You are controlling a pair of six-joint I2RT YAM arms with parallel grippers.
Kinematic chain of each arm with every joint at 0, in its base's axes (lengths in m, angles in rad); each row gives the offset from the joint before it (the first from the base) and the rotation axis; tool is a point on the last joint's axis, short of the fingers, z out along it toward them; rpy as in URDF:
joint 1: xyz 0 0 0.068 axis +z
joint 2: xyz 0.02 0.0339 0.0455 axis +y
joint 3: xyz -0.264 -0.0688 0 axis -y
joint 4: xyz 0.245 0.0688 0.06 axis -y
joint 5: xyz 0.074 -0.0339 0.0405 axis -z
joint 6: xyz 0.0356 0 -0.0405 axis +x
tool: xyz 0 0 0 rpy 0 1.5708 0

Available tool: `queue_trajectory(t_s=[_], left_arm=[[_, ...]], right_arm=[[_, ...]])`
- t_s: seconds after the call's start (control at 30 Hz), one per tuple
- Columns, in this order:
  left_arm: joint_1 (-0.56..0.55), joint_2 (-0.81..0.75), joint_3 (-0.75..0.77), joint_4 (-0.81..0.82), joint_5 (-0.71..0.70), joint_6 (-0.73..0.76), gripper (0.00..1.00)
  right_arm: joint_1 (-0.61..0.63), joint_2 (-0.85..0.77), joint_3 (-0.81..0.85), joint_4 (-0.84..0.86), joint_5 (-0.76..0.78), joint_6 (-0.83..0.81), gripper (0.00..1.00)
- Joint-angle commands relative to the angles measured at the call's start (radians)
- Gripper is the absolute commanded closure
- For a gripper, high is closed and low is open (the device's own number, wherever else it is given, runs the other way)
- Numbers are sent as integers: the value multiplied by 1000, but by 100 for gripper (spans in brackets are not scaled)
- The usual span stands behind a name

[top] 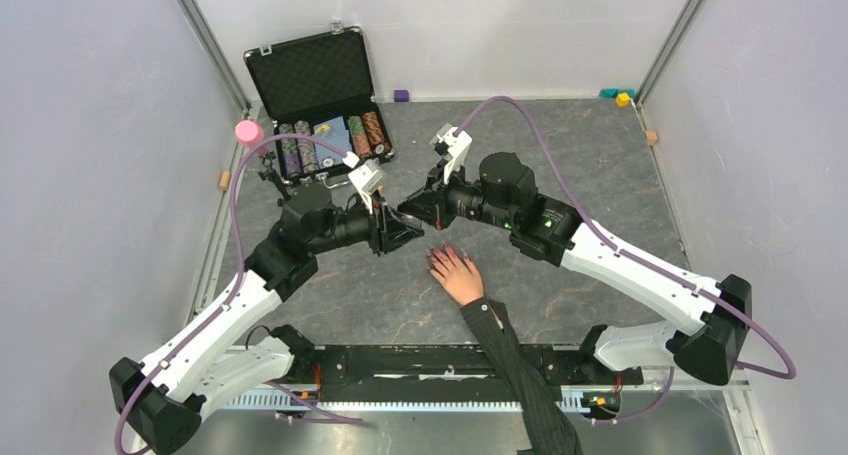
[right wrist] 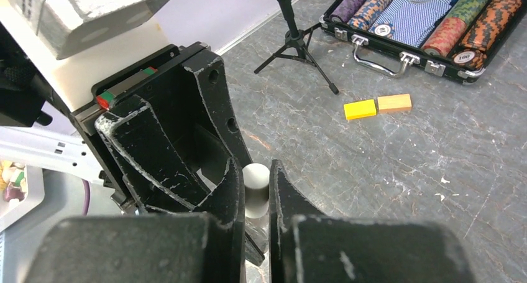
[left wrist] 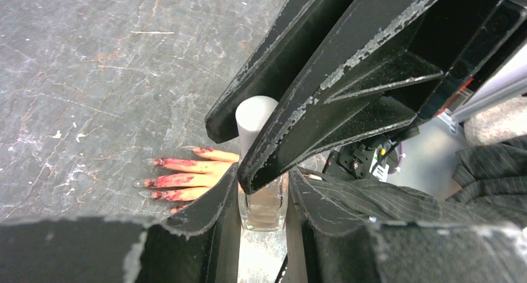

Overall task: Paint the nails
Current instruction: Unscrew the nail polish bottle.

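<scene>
Left wrist view: nails (left wrist: 144, 183), red-smeared, on a pale hand (top: 458, 273) lying flat mid-table (top: 600, 155). Just beside the fingertips, a bottle (left wrist: 264, 211) is clamped in the left gripper (left wrist: 262, 190). The right gripper (right wrist: 253, 168) is closed on its white cap (right wrist: 255, 186). Open case (top: 305, 75) at the far-left wall holds chip stacks (top: 300, 147). Grey tabletop runs wide to the hand's right.

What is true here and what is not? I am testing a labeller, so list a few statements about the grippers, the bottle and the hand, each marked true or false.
1. The left gripper is shut on the clear bottle. True.
2. The right gripper hangs open beside the white cap. False: it is shut on the cap.
3. The hand lies on the table, its nails reddish. True.
4. The chip case is closed. False: its lid stands open, with the chips showing.
</scene>
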Motion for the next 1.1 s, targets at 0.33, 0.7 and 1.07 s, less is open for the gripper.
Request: queue_trajectory(t_s=[0.33, 0.7, 1.07], left_arm=[[-6, 1, 14, 213, 543, -44, 98], [-6, 12, 6, 251, 648, -73, 98], [-6, 2, 10, 209, 601, -40, 98]], right_arm=[[-54, -86, -28, 197, -453, -163, 100], [-121, -125, -104, 451, -662, -7, 100], [-133, -133, -88, 368, -591, -53, 59]])
